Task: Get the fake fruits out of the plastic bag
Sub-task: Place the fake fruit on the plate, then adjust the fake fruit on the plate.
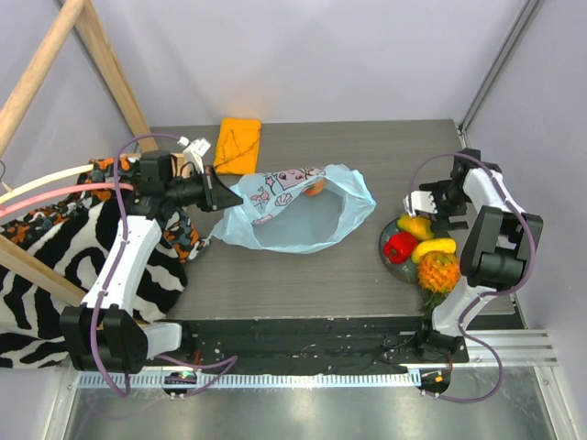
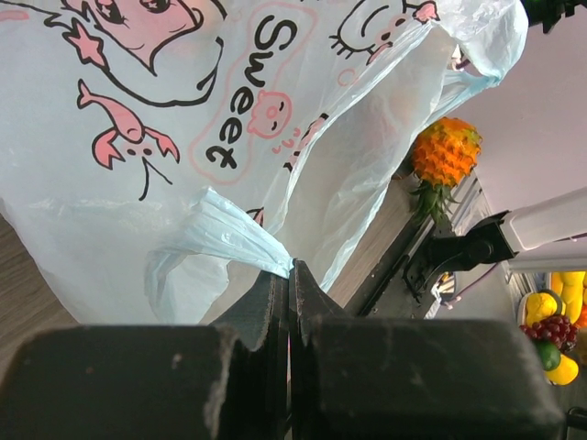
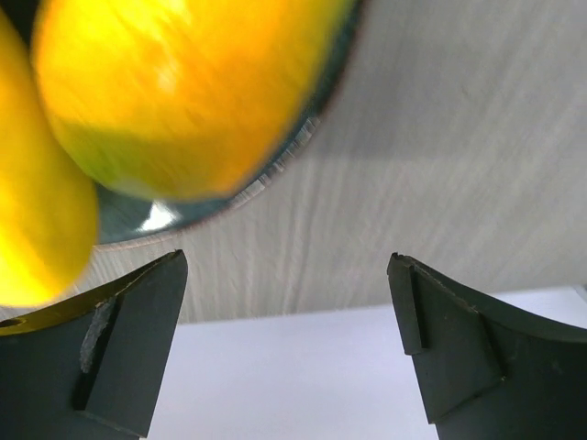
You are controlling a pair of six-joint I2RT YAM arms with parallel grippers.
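The light-blue plastic bag [image 1: 298, 209] with pink cartoon prints lies open in the table's middle; an orange fruit [image 1: 315, 189] shows inside near its far edge. My left gripper [image 1: 220, 194] is shut on the bag's left edge [image 2: 234, 240]. A plate [image 1: 386, 246] at the right holds a red fruit [image 1: 401, 246] and yellow pieces [image 1: 415, 225], with the pineapple [image 1: 438, 273] by its near side. My right gripper [image 1: 424, 202] is open and empty just beyond the plate; its wrist view shows a yellow-orange fruit [image 3: 183, 92] on the plate rim [image 3: 275, 170].
A folded orange cloth [image 1: 238, 144] lies at the table's back. A zebra-striped cloth [image 1: 37, 266] hangs off the left side by wooden beams [image 1: 110, 64]. A black rail [image 1: 303, 335] runs along the near edge.
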